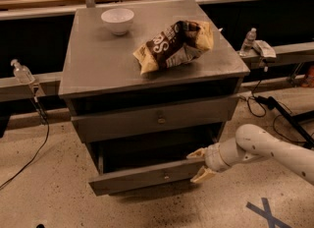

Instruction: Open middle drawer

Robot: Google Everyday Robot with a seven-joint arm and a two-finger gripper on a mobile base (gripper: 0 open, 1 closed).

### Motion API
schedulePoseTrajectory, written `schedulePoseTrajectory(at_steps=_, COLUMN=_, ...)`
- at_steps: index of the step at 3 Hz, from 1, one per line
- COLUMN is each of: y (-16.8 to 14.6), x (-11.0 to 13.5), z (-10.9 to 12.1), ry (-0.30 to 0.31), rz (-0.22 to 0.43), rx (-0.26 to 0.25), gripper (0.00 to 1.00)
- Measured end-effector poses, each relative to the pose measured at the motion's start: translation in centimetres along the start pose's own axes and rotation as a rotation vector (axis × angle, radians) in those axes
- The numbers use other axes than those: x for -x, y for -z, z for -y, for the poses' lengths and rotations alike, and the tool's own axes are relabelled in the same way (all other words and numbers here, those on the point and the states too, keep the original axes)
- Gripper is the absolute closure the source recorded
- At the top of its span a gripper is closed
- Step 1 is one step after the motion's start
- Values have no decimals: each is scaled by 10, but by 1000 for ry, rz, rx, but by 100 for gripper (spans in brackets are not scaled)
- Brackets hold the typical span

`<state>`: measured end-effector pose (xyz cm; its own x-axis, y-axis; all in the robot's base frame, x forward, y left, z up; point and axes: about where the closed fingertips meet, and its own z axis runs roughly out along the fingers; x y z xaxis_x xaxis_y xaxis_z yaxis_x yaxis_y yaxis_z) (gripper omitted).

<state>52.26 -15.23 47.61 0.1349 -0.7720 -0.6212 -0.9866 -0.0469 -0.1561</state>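
Observation:
The middle drawer (147, 177), a shallow grey front with a small round knob, stands pulled out from the grey cabinet (98, 65), with a dark gap above it. My gripper (197, 166) is at the right end of that front, on a white arm coming in from the right. It is open: one tan finger lies above the front's top edge and the other below its bottom edge. A taller drawer front (117, 123) sits above, under the cabinet top.
On the cabinet top lie a white bowl (117, 19) and a brown chip bag (174, 45). Plastic bottles (22, 72) (248, 40) stand on low ledges either side. Cables (270, 106) trail on the floor at right.

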Motion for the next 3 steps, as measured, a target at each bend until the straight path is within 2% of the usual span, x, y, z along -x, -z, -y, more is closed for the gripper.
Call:
schedulePoseTrajectory(at_steps=2, y=-7, x=-14, z=33, ry=19, rz=-61, rx=8, gripper=36)
schedulePoseTrajectory(at_steps=3, y=-21, x=-34, z=49, ry=-6, rz=-114, rx=49, gripper=37)
